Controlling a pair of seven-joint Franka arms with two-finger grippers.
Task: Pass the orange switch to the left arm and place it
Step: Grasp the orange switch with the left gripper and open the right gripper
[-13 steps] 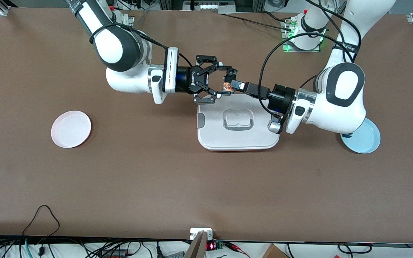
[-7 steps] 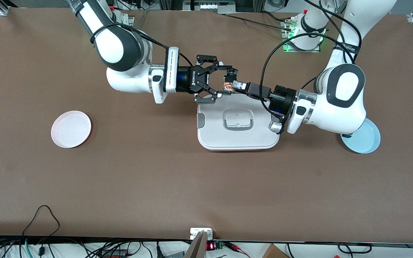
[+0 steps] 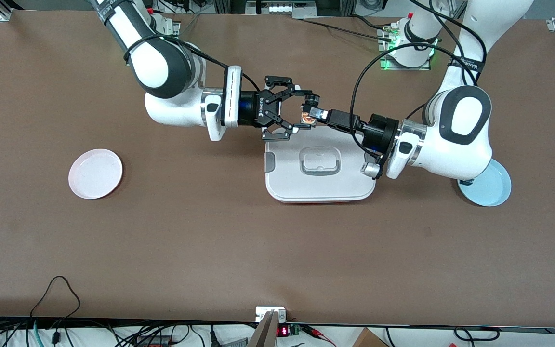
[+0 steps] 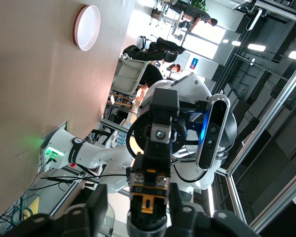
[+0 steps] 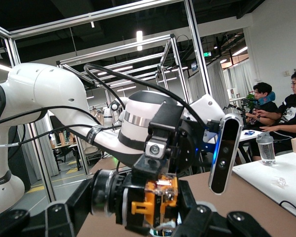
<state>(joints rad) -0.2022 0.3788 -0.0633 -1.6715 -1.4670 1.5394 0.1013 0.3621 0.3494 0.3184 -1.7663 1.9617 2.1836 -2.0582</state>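
The orange switch [image 3: 308, 116], a small black body with orange parts, hangs in the air over the edge of the white box [image 3: 287, 185] that lies farther from the front camera. My right gripper [image 3: 306, 109] is shut on it from the right arm's end. My left gripper [image 3: 320, 114] meets it from the left arm's end, its fingers drawn in on the switch's sides. In the left wrist view the switch [image 4: 149, 197] sits in the left gripper [image 4: 138, 201] with a gap still open on its left side. In the right wrist view the switch [image 5: 160, 200] sits inside the right gripper [image 5: 143, 207].
The box has a grey-rimmed recessed handle [image 3: 320, 161] in its lid and lies under both hands. A pink plate [image 3: 95, 173] lies toward the right arm's end. A pale blue plate [image 3: 492, 190] lies at the left arm's end, partly under the left arm's elbow.
The left gripper has slid a little toward the right gripper and drawn its fingers in on the switch. The right gripper has kept its hold and barely shifted.
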